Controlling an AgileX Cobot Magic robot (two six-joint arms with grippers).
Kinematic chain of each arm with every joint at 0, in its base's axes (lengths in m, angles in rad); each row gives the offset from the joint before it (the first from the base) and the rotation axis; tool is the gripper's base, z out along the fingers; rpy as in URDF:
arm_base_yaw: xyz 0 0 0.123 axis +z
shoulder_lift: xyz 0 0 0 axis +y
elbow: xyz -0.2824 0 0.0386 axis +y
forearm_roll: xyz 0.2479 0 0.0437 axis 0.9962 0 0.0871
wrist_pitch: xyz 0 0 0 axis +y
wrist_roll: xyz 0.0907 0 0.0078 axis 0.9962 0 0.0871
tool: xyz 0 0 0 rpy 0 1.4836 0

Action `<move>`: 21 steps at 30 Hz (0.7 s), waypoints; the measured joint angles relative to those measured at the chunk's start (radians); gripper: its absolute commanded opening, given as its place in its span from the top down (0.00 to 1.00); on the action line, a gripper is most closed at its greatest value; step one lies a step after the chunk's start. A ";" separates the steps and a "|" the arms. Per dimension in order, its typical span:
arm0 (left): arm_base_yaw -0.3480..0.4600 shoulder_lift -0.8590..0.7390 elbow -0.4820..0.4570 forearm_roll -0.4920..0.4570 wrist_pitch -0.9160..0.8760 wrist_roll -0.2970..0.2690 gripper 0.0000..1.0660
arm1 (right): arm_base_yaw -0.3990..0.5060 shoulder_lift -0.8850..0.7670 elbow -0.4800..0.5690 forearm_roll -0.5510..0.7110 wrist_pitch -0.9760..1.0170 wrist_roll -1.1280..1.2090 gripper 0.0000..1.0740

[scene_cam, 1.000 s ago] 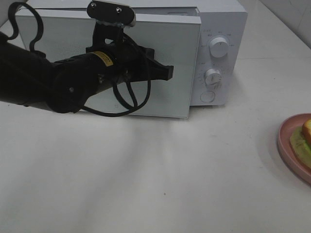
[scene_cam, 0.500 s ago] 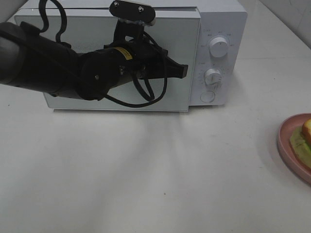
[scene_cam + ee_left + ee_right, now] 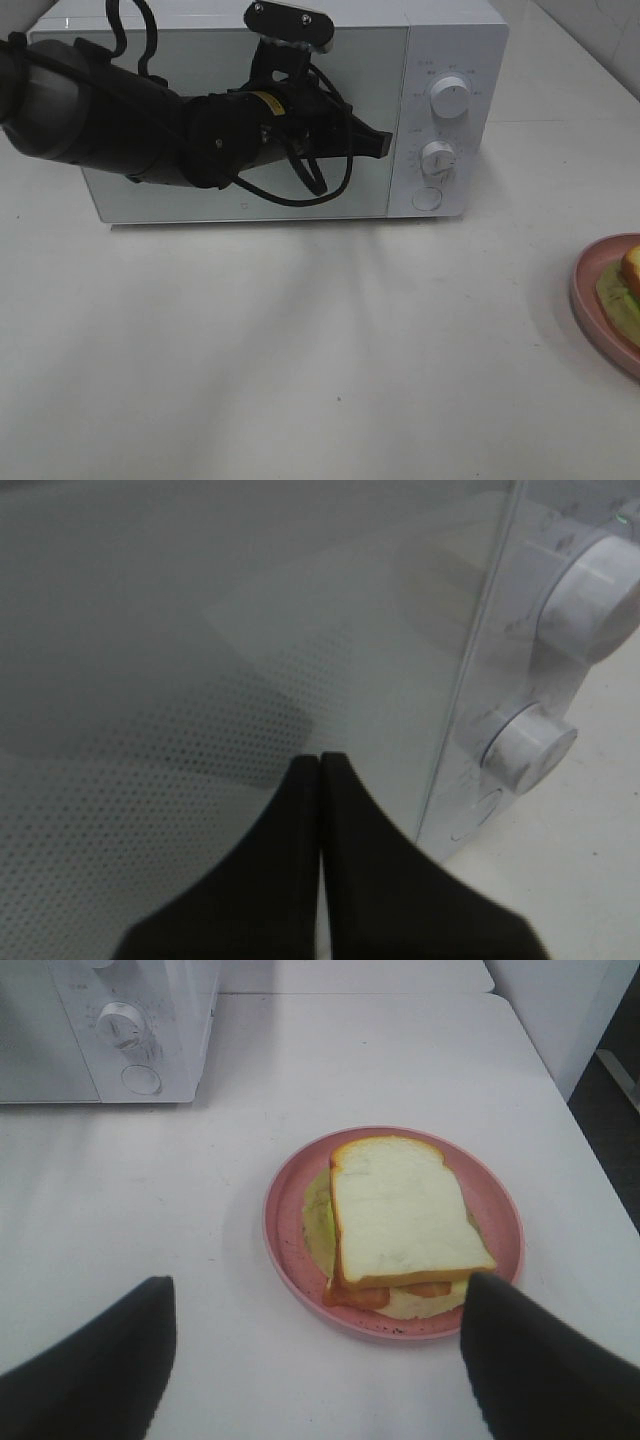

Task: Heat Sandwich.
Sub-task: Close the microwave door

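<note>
the sandwich (image 3: 405,1225) lies on the pink plate (image 3: 290,1230) on the desk, soft and probably loose-layered; lifting by the plate rim seems safer. left jaws pressed together against the microwave (image 3: 445,45) door, right jaws spread.

A plain white tabletop (image 3: 300,350) carries a white microwave (image 3: 450,40) at the back, its door shut. Well apart from it, near the right edge, a round pink plate (image 3: 290,1230) sits flat on the tabletop.
</note>
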 measured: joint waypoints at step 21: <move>0.010 0.010 -0.001 0.002 0.044 0.000 1.00 | 0.000 0.000 0.000 0.000 -0.001 0.000 0.30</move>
